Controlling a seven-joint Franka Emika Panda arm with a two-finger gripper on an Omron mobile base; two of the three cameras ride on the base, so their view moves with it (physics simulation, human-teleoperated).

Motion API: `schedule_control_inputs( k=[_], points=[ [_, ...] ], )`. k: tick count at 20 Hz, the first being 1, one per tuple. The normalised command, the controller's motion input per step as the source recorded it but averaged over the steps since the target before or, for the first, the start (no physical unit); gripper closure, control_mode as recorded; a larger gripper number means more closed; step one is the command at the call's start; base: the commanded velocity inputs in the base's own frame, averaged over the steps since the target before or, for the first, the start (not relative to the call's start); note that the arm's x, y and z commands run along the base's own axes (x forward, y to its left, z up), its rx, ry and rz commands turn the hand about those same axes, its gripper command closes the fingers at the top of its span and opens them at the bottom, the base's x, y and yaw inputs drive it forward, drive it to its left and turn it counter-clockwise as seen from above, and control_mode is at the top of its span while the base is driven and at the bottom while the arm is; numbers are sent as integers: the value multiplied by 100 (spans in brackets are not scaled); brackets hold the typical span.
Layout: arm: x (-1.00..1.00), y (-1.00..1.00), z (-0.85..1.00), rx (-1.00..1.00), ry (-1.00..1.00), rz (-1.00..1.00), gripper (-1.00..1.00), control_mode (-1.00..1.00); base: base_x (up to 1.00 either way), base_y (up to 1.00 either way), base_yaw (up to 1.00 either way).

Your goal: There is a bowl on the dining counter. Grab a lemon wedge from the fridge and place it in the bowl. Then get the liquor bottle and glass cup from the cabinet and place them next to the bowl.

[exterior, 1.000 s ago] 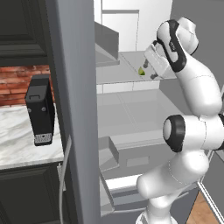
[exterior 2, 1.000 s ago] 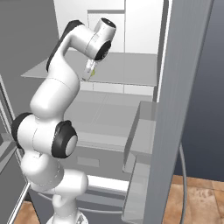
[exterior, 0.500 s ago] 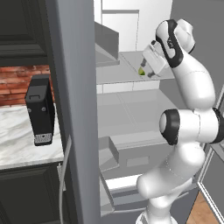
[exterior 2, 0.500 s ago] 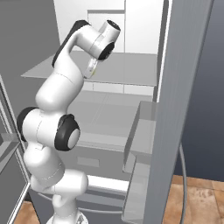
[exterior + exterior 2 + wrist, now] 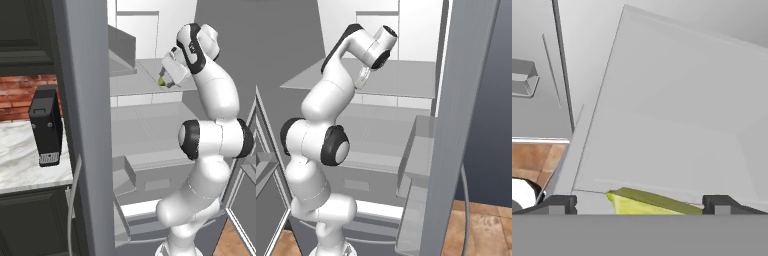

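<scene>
A black box [image 5: 46, 125] stands on the marble worktop [image 5: 20, 160] at the left; right of it the fridge [image 5: 150, 130] is open, and the lemon wedge [image 5: 162, 80] lies on its upper shelf [image 5: 401, 80]; the gripper [image 5: 639, 204] is spread wide, 1 finger on each side of the wedge, nothing clamped yet; I judge the task barely begun: wedge ungrabbed; all 3 items remain to be carried to the counter
</scene>
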Motion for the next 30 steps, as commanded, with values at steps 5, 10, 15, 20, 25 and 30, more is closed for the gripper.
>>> schedule_control_inputs(
  k=[5, 10, 15, 20, 25, 30],
  points=[
    [1, 0, -26, 0, 0, 0, -100, -100, 0, 0, 0],
    [8, 0, -10, 0, 0, 0, -100, -100, 0, 0, 0],
    [24, 0, 0, 0, 0, 0, -100, -100, 0, 0, 0],
    [8, 10, -8, 0, 0, 0, -100, -100, 0, 0, 0],
    [0, 7, -16, 0, 0, 0, -100, -100, 0, 0, 0],
    [0, 1, -22, 0, 0, 0, -100, -100, 0, 0, 0]
  ],
)
